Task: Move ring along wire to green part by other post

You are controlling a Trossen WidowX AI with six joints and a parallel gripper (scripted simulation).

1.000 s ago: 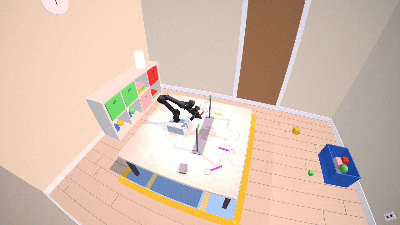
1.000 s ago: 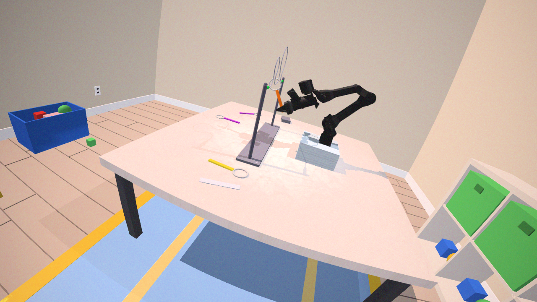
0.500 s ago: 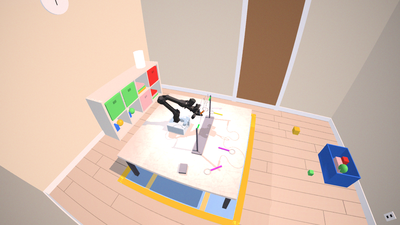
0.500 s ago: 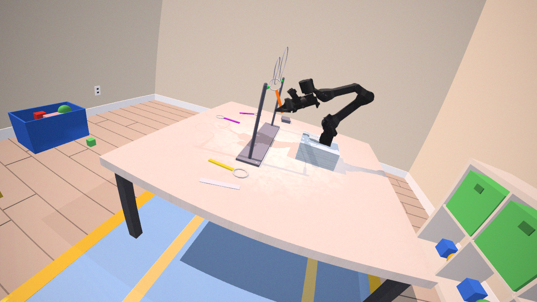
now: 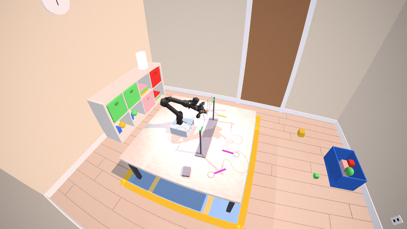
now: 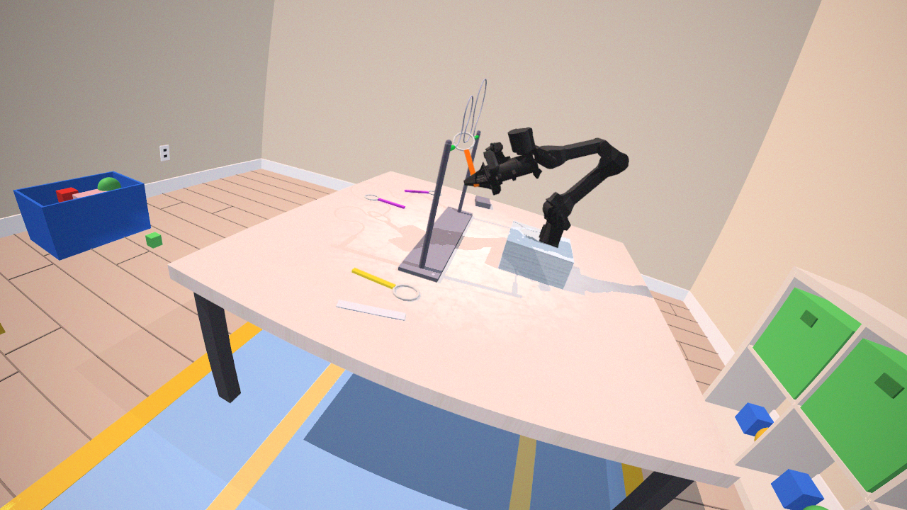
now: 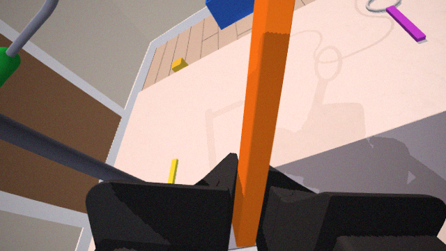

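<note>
My gripper (image 5: 205, 111) (image 6: 472, 181) (image 7: 240, 161) is shut on the lower end of the orange handle (image 6: 469, 161) (image 7: 265, 97), which points up. Its ring (image 6: 473, 143) overlaps the wire in the exterior view; any contact is too small to tell. The ring is outside the wrist view. The grey wire (image 6: 485, 85) (image 7: 35, 28) rises in tall loops. One green part (image 5: 213, 100) (image 6: 452, 147) (image 7: 5, 66) is near the ring, by the post (image 5: 213, 111) (image 6: 436, 202) nearer the yellow-handled ring. The other green part (image 5: 201, 128) (image 6: 477, 137) is at the far post (image 5: 200, 142).
The posts stand on a grey base (image 5: 209, 132) (image 6: 443, 244). A yellow-handled ring (image 5: 222, 115) (image 6: 374, 278), a white bar (image 6: 370, 310), two magenta-handled rings and a small grey block (image 5: 186, 171) (image 6: 482, 201) lie on the table.
</note>
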